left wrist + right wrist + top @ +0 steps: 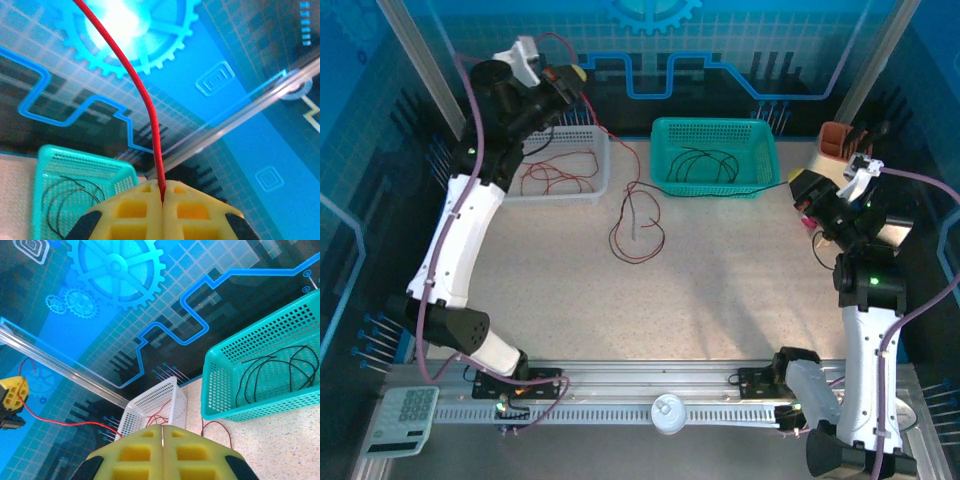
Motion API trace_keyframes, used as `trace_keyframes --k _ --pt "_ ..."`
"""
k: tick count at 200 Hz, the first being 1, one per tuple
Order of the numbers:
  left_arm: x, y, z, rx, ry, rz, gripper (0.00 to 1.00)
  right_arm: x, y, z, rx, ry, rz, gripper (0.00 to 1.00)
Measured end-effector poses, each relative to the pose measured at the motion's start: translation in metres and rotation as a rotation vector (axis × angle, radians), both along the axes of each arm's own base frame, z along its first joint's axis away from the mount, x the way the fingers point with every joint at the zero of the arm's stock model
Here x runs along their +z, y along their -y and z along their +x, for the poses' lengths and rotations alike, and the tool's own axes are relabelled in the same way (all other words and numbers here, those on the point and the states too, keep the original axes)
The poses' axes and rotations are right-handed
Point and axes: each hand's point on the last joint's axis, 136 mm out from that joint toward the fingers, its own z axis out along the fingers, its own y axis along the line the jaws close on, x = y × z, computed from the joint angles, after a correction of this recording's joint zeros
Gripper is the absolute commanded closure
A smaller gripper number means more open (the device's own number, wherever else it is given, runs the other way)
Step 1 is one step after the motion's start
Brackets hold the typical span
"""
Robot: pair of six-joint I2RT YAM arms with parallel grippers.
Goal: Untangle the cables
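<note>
Left gripper (163,192): yellow pads pressed together and clamped on a red cable (145,100). The cable comes out of the seam between the pads and arcs away against the blue backdrop. In the top view that arm is raised high at the back left, above the white basket (600,175).

From the gripper, the held red cable loops upward and drops past the white basket's right corner. It ends in a loose coil on the table (740,270), in front of the gap between the two baskets and inside neither.

More red cables (560,178) lie tangled inside the white basket. Black cables (705,165) lie in loose loops inside the teal basket (713,124), which stands to the right of the white one and apart from it.

One black strand runs out along the teal basket's front edge toward the right arm. It reaches the fingers.

Right gripper (162,437): pads together with only a thin seam between them. Nothing is visibly pinched in the wrist view. It sits at the table's right side, just right of the teal basket, facing both baskets.

A calculator (408,415) lies at the near left corner, beside the left arm's base.
</note>
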Motion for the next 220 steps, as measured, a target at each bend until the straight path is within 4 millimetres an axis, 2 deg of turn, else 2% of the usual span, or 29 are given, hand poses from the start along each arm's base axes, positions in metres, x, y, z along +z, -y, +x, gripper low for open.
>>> trace_keyframes --k 65,119,177,220 --pt "-0.011 -0.08 0.007 0.186 -0.016 0.017 1.0 0.002 0.009 0.0 -0.044 -0.004 -0.005 1.0" --pt "-0.013 -0.118 0.011 0.281 -0.012 0.034 1.0 0.022 0.013 -0.005 -0.072 0.039 -0.012 1.0" --pt "-0.045 -0.18 0.016 0.434 -0.082 0.038 1.0 0.026 0.024 -0.006 -0.129 0.043 -0.017 1.0" --pt "-0.053 -0.213 0.021 0.514 -0.092 0.028 1.0 0.024 0.033 -0.003 -0.169 0.029 -0.018 1.0"
